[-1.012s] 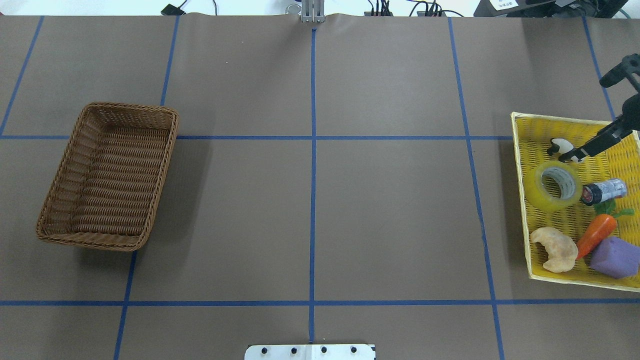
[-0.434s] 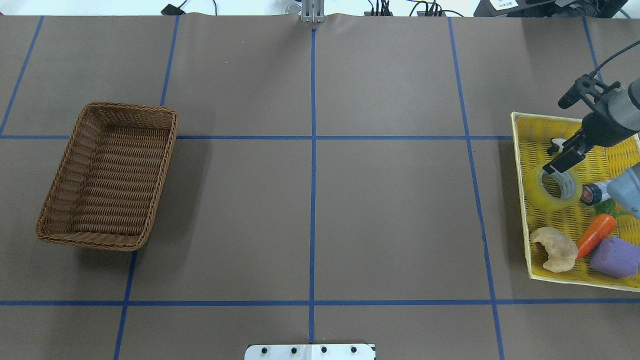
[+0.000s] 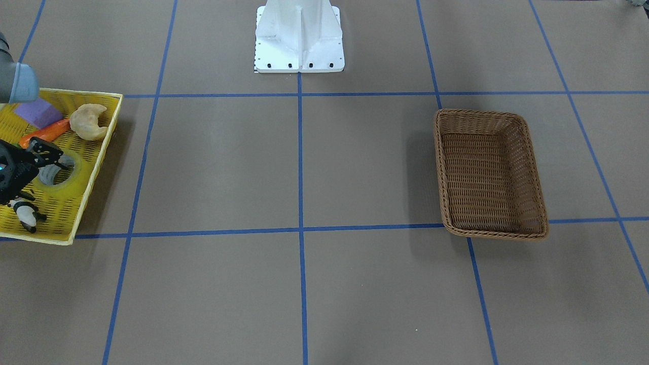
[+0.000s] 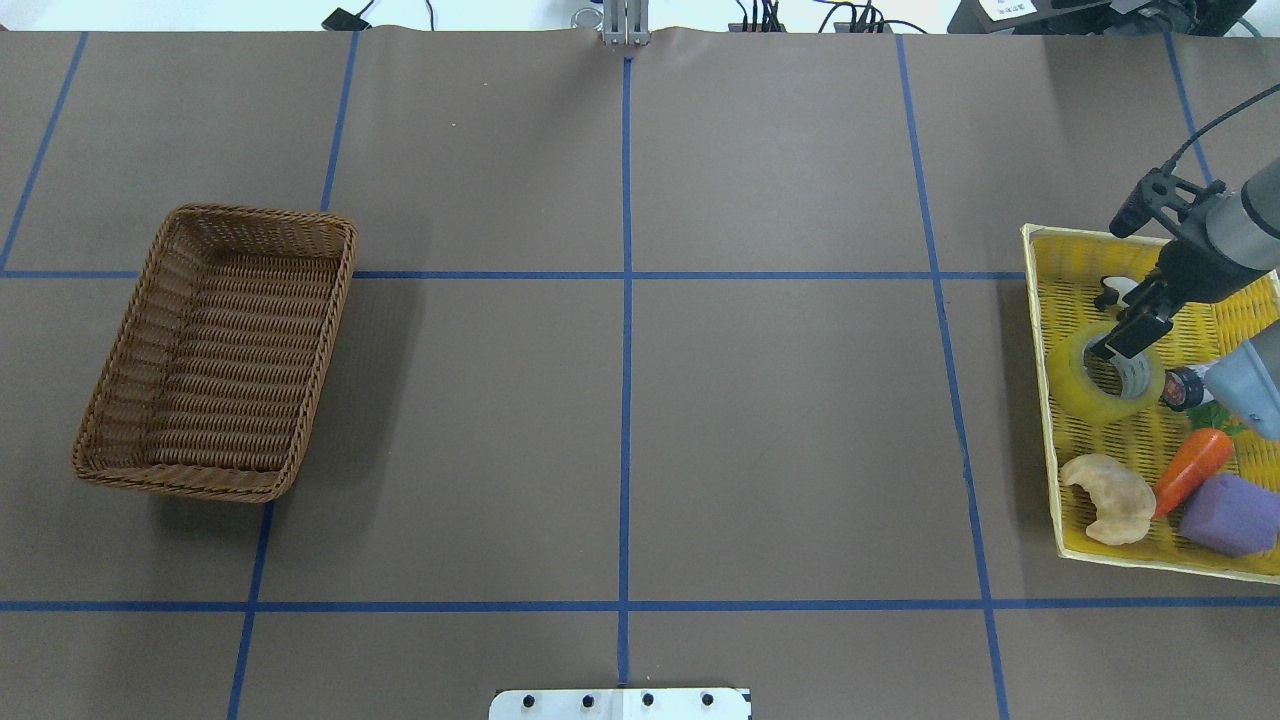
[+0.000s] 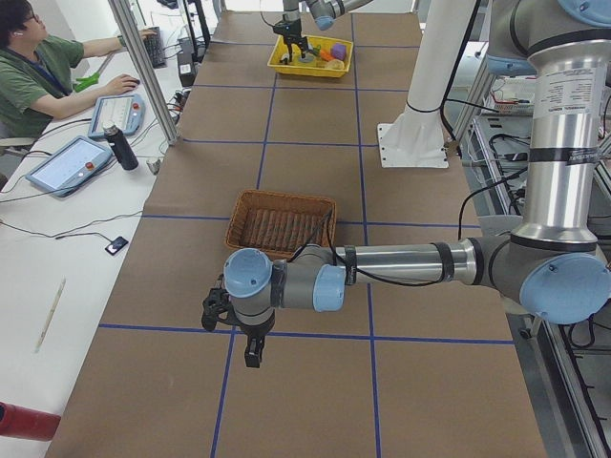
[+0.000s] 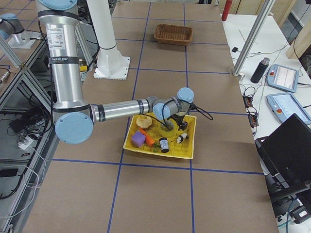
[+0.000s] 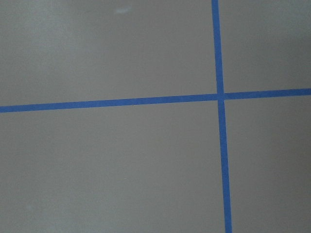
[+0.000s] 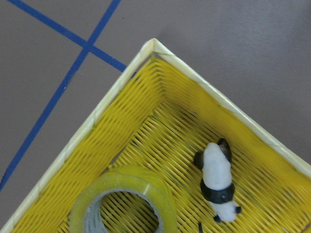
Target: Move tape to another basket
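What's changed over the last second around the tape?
The right gripper swung in from the right side of the yellow tray, passed the panda toy and came down onto the rim of the tape. The tape is not lifted. The tape, the other tray items and the wicker basket stayed put.

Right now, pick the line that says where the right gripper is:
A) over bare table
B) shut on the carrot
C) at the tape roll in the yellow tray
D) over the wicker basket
C: the right gripper hangs at the tape in the yellow tray, far from the wicker basket; the carrot lies apart from it.
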You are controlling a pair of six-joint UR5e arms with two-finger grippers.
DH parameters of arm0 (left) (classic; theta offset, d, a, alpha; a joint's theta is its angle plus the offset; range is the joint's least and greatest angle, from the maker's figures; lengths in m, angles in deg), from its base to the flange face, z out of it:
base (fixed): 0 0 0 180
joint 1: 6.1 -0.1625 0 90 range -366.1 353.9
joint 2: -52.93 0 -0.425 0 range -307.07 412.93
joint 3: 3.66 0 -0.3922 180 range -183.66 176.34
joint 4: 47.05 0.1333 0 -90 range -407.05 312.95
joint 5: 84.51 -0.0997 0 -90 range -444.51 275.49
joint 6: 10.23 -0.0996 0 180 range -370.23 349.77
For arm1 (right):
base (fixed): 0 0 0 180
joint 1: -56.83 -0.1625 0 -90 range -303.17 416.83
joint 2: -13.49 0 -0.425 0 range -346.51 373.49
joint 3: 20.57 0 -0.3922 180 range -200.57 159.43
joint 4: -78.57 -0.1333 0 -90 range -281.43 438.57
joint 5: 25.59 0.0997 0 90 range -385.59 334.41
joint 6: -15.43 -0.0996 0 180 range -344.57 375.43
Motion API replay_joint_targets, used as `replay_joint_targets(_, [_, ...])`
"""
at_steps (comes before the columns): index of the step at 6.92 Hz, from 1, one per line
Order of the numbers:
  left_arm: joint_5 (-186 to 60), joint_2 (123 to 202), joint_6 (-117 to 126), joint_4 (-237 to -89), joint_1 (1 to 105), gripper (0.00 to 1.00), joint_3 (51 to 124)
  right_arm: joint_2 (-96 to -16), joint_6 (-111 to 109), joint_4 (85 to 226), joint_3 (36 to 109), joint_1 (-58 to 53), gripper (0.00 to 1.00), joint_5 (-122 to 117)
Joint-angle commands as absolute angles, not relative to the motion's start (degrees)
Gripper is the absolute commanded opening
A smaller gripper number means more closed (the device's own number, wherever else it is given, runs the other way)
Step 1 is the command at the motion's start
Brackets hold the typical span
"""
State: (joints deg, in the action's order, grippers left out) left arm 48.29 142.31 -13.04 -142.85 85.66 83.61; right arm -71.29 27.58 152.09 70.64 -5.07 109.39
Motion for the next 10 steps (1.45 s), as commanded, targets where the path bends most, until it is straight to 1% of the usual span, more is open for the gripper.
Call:
replay_joint_targets(1, [48.3,142.22,-13.04,-142.85,85.66,0.98,83.61,-70.97,28.87,152.13,69.69,-5.13,1.0,108.19])
replay_joint_targets(5, [48.38,142.22,-13.04,-142.85,85.66,0.99,83.53,-71.15,29.4,152.4,68.3,-4.87,1.0,107.92])
replay_joint_targets(6, [48.38,142.22,-13.04,-142.85,85.66,0.98,83.44,-71.15,29.41,152.48,68.11,-4.87,0.98,108.0])
replay_joint_targets(7, [48.38,142.22,-13.13,-142.85,85.66,0.98,83.44,-71.24,29.32,152.57,68.11,-5.04,0.75,108.35])
replay_joint_targets(8, [48.47,142.22,-13.13,-142.85,85.66,0.98,83.35,-71.32,29.32,152.57,68.11,-5.13,0.44,108.61])
replay_joint_targets(9, [48.47,142.22,-13.13,-142.94,85.66,0.98,83.26,-71.59,29.32,152.49,68.2,-5.13,0.18,108.44])
replay_joint_targets(10, [48.47,142.31,-13.13,-142.94,85.66,0.98,83.26,-71.68,29.32,152.48,68.29,-5.22,0.16,108.09])
